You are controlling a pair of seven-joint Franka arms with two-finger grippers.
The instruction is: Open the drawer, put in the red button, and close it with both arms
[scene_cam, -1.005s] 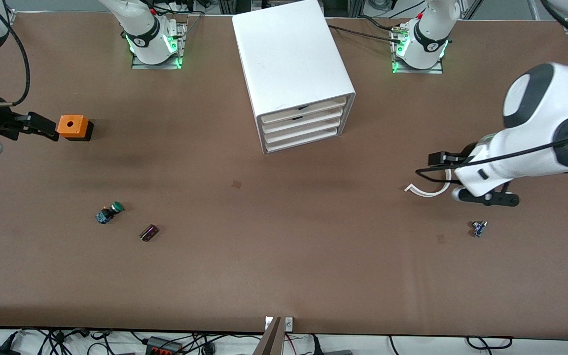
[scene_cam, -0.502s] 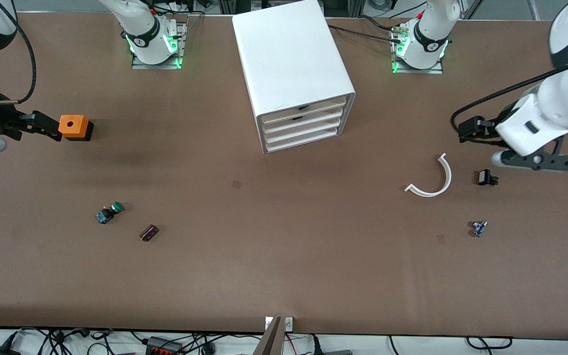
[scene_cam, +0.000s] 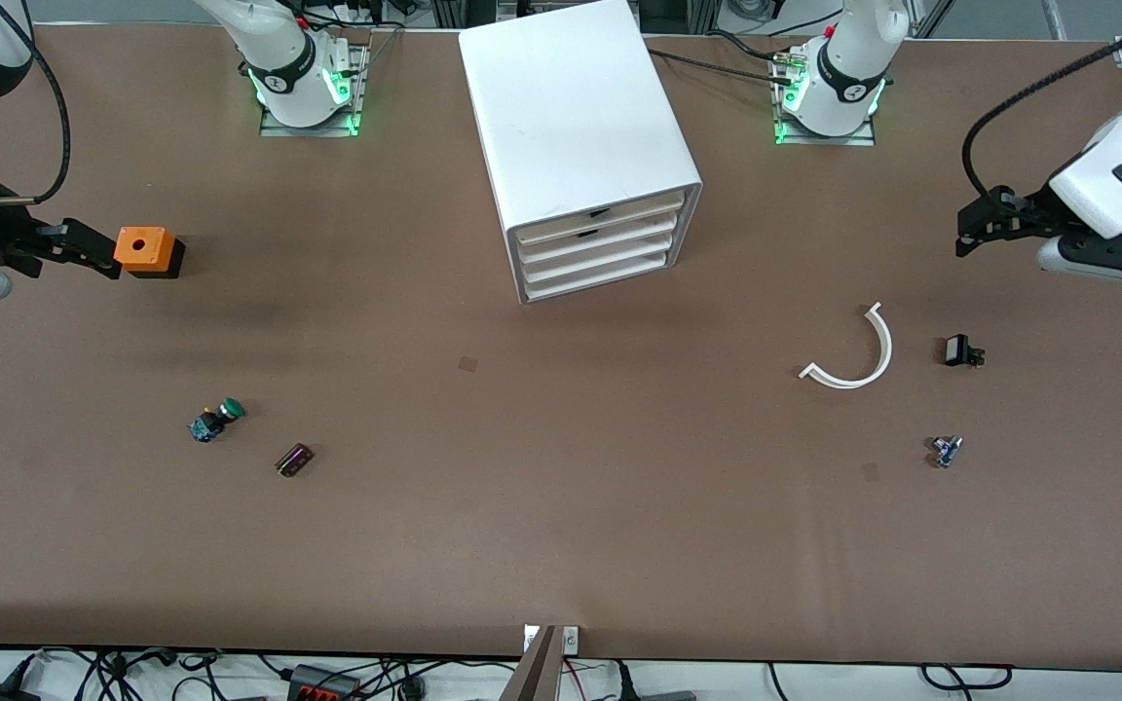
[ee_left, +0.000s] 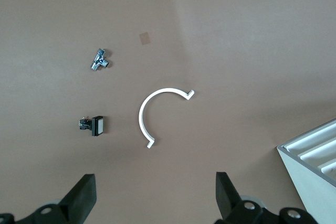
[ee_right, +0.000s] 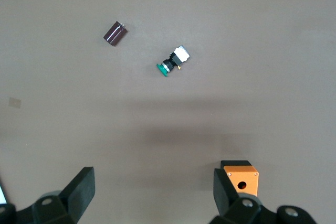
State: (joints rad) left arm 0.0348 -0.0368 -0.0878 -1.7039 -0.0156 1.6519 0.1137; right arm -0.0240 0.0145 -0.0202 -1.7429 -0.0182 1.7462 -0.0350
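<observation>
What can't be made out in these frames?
- Red button: none shows in any view.
- Small blue part: too small to identify, front or left wrist view.
- Drawers: contents hidden behind their closed fronts.

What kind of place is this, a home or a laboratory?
Most likely a robotics lab: two arms bolted by their bases to a brown table, loose cables along its edge, and small parts such as a green switch laid out beside a white cabinet.
</observation>
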